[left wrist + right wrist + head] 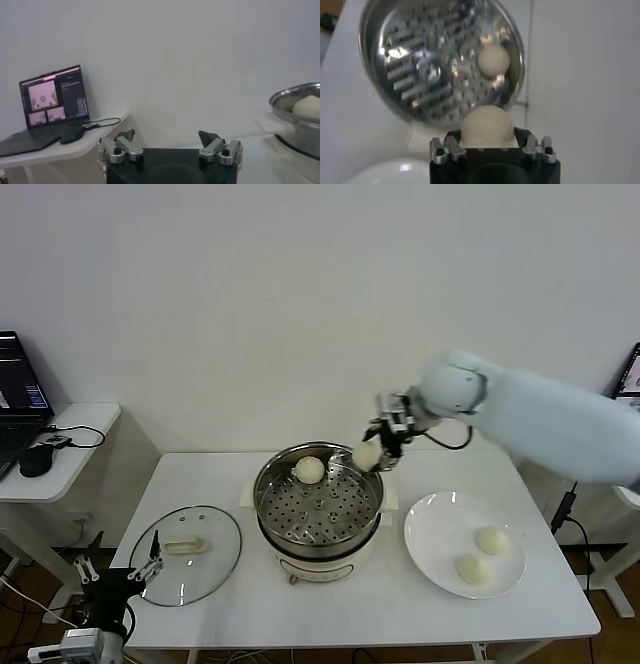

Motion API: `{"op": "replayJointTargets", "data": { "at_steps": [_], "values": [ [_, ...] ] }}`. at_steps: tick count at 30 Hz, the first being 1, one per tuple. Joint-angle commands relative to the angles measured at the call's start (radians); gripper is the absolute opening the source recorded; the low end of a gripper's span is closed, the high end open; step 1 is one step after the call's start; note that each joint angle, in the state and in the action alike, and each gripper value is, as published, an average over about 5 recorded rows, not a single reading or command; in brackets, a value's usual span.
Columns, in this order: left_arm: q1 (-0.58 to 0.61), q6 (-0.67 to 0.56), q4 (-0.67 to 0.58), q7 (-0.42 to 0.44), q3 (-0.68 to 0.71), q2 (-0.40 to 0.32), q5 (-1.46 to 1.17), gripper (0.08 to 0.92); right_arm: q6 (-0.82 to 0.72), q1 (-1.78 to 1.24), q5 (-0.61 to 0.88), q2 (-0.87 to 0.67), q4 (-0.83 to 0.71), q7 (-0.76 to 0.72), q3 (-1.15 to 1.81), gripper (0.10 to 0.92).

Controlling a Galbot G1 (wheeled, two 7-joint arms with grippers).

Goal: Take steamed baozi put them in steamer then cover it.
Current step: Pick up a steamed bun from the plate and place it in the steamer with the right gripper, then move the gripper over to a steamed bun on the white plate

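My right gripper [372, 450] is shut on a cream-white baozi [366, 454] and holds it above the back right rim of the steamer [318, 546]. The same baozi [487, 125] shows between the fingers in the right wrist view, over the steamer's perforated tray [420, 75]. One baozi [309, 470] lies at the back of the tray; it also shows in the right wrist view [493, 60]. Two more baozi [492, 540] [472, 569] lie on the white plate [440, 536]. The glass cover [190, 552] lies flat to the steamer's left. My left gripper [118, 569] is open, raised at the table's front left.
A side table [60, 452] with a laptop [20, 399] and a mouse stands at the left. In the left wrist view the laptop [52, 102] and part of the steamer [300, 115] show beyond my open left gripper [167, 137].
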Motion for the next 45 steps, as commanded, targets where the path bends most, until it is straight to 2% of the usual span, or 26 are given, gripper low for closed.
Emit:
{"op": "replayJointTargets", "data": {
  "at_steps": [1,10,24,28,32,36,41,45],
  "values": [
    [-0.001,0.000,-0.004,0.000,-0.009,0.000,-0.001,0.823,-0.078,-0.025,0.098,0.207,-0.059,0.060,-0.042,0.679],
    [-0.008,-0.002,0.005,-0.001,-0.015,0.001,-0.004,0.823,-0.118,-0.096,0.089,0.342,-0.172,0.099,-0.052,0.679],
    [-0.018,-0.004,0.024,-0.002,-0.011,0.002,-0.005,0.823,-0.140,-0.148,0.055,0.425,-0.282,0.165,-0.034,0.684],
    [-0.020,-0.004,0.024,-0.002,-0.009,0.003,-0.005,0.823,-0.140,-0.148,0.057,0.419,-0.284,0.157,-0.029,0.757],
    [-0.020,-0.004,0.025,-0.002,-0.009,0.004,-0.005,0.823,-0.128,-0.118,0.052,0.369,-0.232,0.088,-0.027,0.816],
    [-0.018,-0.004,0.024,-0.002,-0.012,0.005,-0.005,0.823,-0.069,-0.025,0.011,0.262,-0.155,-0.052,-0.032,0.822],
    [-0.015,-0.003,0.020,-0.001,-0.015,0.011,-0.007,0.823,0.032,0.109,-0.056,0.068,-0.049,-0.200,-0.051,0.823],
    [-0.016,-0.003,0.016,-0.001,-0.010,0.014,-0.006,0.823,0.091,0.161,-0.095,-0.106,0.065,-0.260,-0.066,0.822]
  ]
}}
